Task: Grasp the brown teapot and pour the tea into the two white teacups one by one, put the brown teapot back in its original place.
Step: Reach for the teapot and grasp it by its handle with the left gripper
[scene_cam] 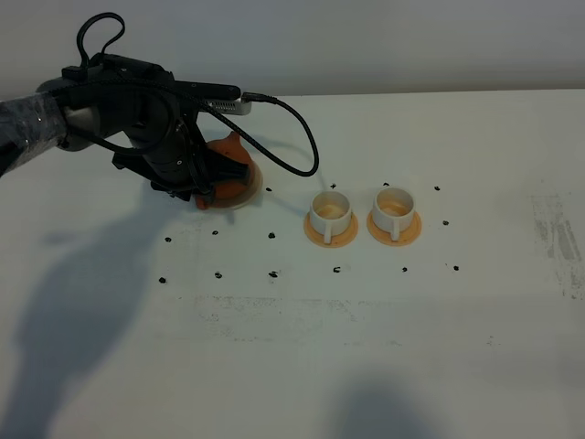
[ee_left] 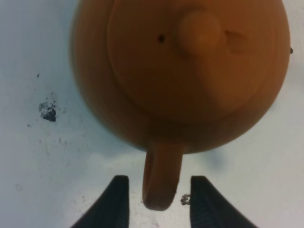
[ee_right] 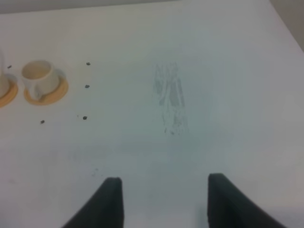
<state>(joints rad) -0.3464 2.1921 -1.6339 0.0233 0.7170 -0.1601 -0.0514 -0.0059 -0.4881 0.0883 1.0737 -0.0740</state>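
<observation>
Our left gripper (ee_left: 160, 180) stands open astride the loop handle (ee_left: 164, 164) of the squat reddish-brown clay teapot (ee_left: 180, 71), which rests on its flat saucer (scene_cam: 249, 196). It looks rigid, smooth and breakable, so we'd pinch that handle squarely.

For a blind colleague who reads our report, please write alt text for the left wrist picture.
A brown teapot, seen from above, fills most of the picture. Its loop handle lies between the two dark fingers of the open left tool, with a gap on each side. The table around is white with dark specks.
</observation>
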